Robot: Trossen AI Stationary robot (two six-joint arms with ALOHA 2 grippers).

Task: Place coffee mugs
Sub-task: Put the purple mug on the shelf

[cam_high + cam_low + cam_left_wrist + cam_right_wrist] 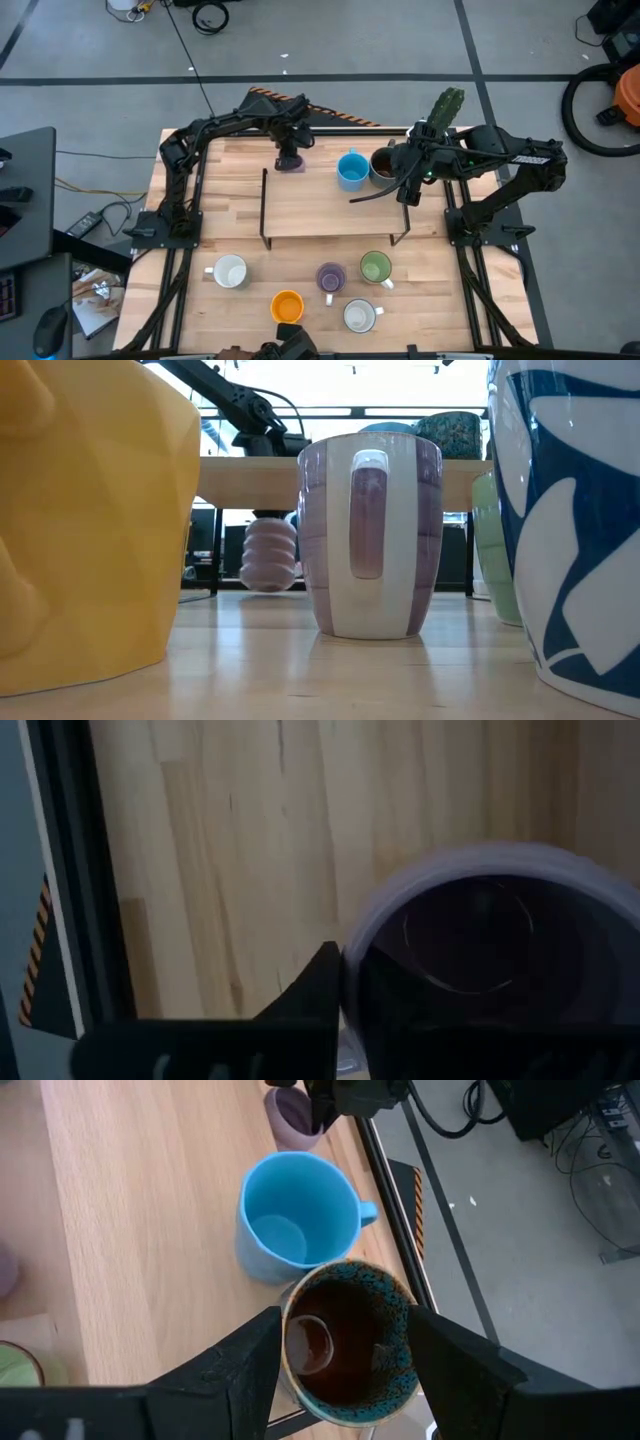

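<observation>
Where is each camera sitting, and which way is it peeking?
High view: above the table, looking straight down; both dark arms show, left pincer shut on the ribbed lavender ceramic mug.
Low view: at tabletop height, looking level across; an arm shows behind.
Left wrist view: on the left arm, over that lavender mug's rim; one dark finger shows.
Right wrist view: on the right arm; right pincer straddles the dark brown speckled mug.
Shared: high and right wrist views both show the sky-blue round mug.

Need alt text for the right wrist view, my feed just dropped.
The right gripper stands open around a dark brown glazed mug with a teal speckled rim, one finger at each side. Just beyond it a light blue handled mug sits on the pale wooden table.
</observation>
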